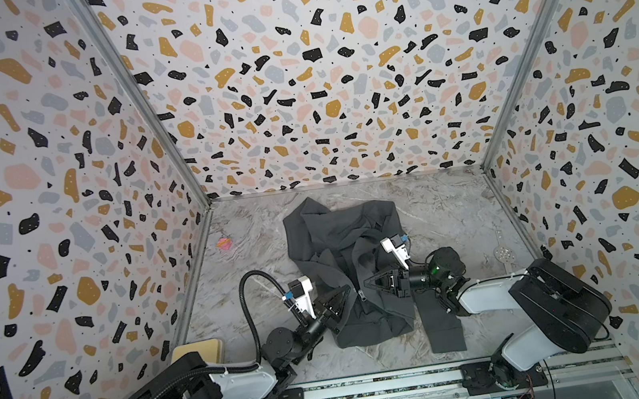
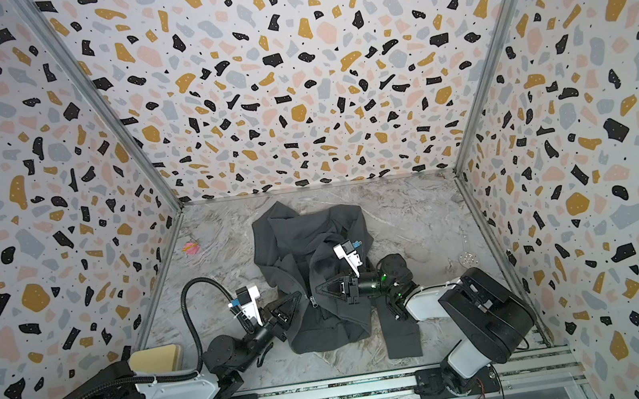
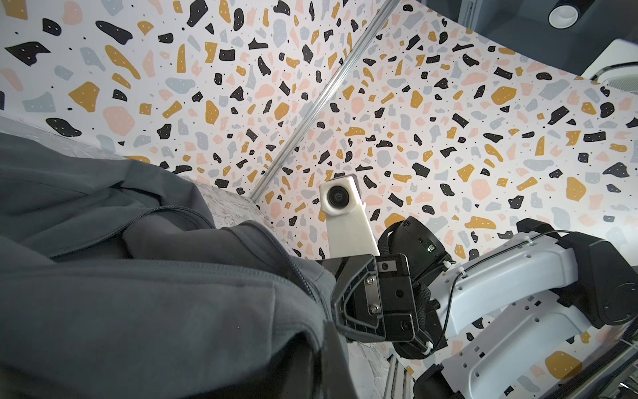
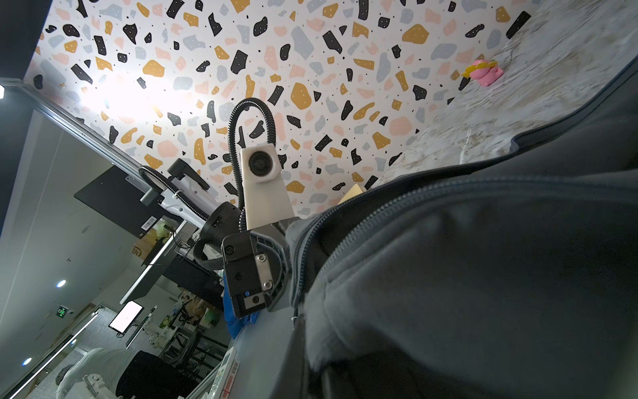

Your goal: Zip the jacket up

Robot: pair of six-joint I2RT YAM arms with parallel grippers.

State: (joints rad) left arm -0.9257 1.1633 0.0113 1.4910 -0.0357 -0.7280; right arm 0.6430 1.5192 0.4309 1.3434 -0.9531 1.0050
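**Both grippers clamped on the jacket fronts, zip slider low**

Table (image 1: 255,234): marble-pattern top. The jacket (image 1: 339,231) lies crumpled across its middle, with the hem toward the near edge. The fabric is dark grey. One sleeve (image 1: 443,326) trails off the jacket's right side toward the near edge.

Left arm (image 1: 208,387): comes in from the jacket's near-left side. Right arm (image 1: 532,298): comes in from the jacket's right, with its wrist over the sleeve.

Left gripper (image 1: 347,289): at the jacket's left front edge, jaws closed. In the right wrist view its tips vanish behind the fabric edge beside the zip teeth, so it is pinching jacket cloth.

Right gripper (image 1: 366,282): on the jacket's right front panel, facing the left gripper across the zip, jaws closed. In the left wrist view a fold of the jacket wraps over its tips, so it is clamped on the cloth.

Tan block (image 1: 197,349): well left of the jacket, at the table's near-left corner and partly behind the left arm.

Clear round item (image 1: 503,254): well right of the jacket, near the side wall. It is too faint to identify.

Pink and yellow scrap (image 1: 224,243): left of the jacket's far half, apart from it.

Zip slider (image 1: 361,296): low on the jacket front, between the two grippers and just nearer the hem than their tips. Both top views show the fronts joined below it. In the right wrist view the two tooth rows run apart above it.
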